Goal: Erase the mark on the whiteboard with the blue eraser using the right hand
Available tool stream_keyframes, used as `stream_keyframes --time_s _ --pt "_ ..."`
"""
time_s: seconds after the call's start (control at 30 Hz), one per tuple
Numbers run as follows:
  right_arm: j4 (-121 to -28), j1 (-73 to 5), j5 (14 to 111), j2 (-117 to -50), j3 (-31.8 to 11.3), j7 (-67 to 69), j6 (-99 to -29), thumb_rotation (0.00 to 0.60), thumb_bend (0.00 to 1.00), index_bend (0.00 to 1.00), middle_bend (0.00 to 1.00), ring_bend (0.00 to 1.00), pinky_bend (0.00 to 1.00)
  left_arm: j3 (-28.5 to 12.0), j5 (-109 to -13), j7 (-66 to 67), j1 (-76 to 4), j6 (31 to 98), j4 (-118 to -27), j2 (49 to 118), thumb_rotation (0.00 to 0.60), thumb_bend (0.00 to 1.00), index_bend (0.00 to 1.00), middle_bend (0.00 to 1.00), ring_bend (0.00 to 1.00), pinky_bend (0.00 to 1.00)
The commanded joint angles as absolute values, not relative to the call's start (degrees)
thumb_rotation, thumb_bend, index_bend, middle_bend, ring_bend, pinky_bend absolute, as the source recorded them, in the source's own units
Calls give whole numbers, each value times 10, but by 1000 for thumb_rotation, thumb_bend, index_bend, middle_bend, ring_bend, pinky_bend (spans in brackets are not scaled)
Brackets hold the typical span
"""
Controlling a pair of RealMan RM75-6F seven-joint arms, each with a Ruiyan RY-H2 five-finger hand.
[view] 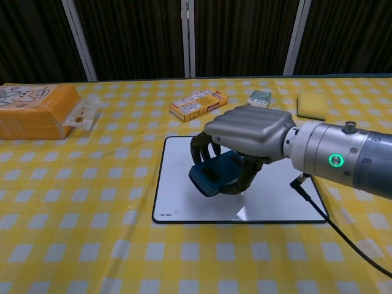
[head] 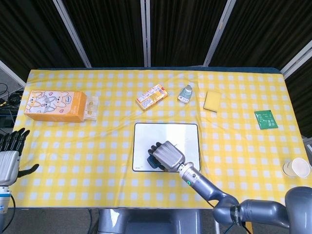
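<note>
The whiteboard [head: 175, 134] [view: 177, 159] lies flat at the table's centre. My right hand [head: 167, 155] [view: 245, 131] hovers over the board's left half, gripping the blue eraser [head: 155, 163] [view: 214, 173] with its flat face tilted down toward the surface. The hand and eraser cover the spot where the mark was drawn, so the mark is hidden in both views. My left hand [head: 9, 157] hangs at the table's left front edge, fingers spread and holding nothing.
An orange tissue box [head: 54, 106] [view: 33, 111] sits far left. A snack box [head: 151, 96] [view: 198, 104], a small bottle [head: 185, 93] [view: 260, 98] and a yellow sponge [head: 212, 101] [view: 318, 103] line the back. A green packet [head: 265, 119] and paper cup [head: 296, 168] sit right.
</note>
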State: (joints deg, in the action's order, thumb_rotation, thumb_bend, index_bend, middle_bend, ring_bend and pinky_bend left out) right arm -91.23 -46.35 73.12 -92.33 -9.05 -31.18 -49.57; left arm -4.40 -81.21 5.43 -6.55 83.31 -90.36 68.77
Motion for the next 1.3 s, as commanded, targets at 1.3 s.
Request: stream_keyframes --time_s 1.3 --pt "-724 -490 687 -994 -86 -199 -466 600 445 836 723 733 741 -44 -792 48 -75 804 -895 691 600 4 0 0 0 0"
